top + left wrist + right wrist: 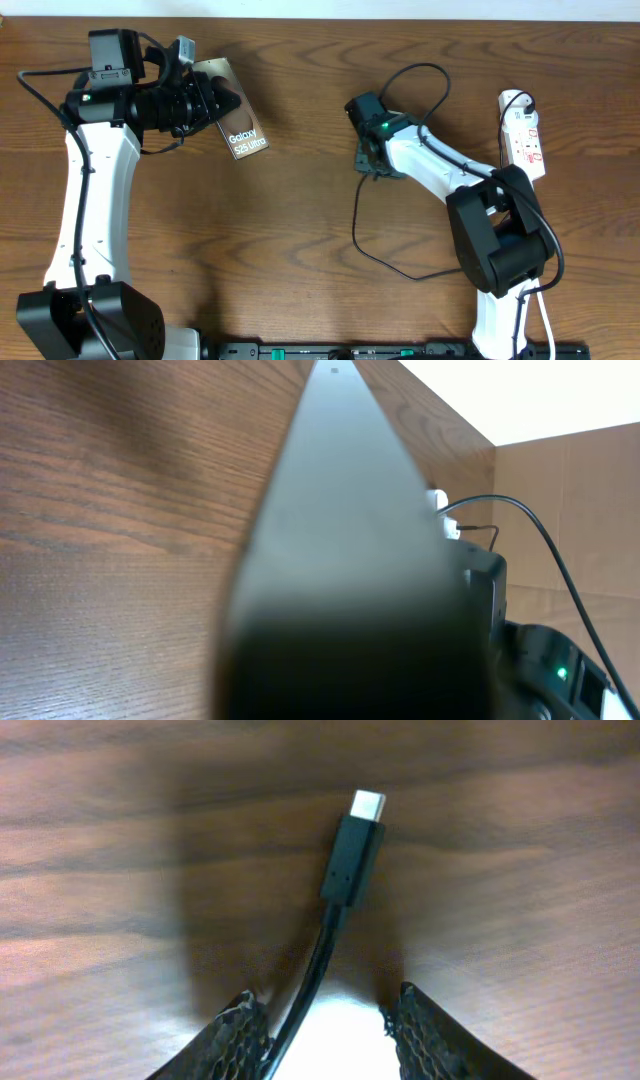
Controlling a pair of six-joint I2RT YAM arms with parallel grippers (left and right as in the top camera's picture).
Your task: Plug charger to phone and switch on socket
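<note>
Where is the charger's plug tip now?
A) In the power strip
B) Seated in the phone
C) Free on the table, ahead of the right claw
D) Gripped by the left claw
C: the right wrist view shows the plug tip bare on the wood, its cable between the spread fingers of the right claw; the left claw holds the phone.
</note>
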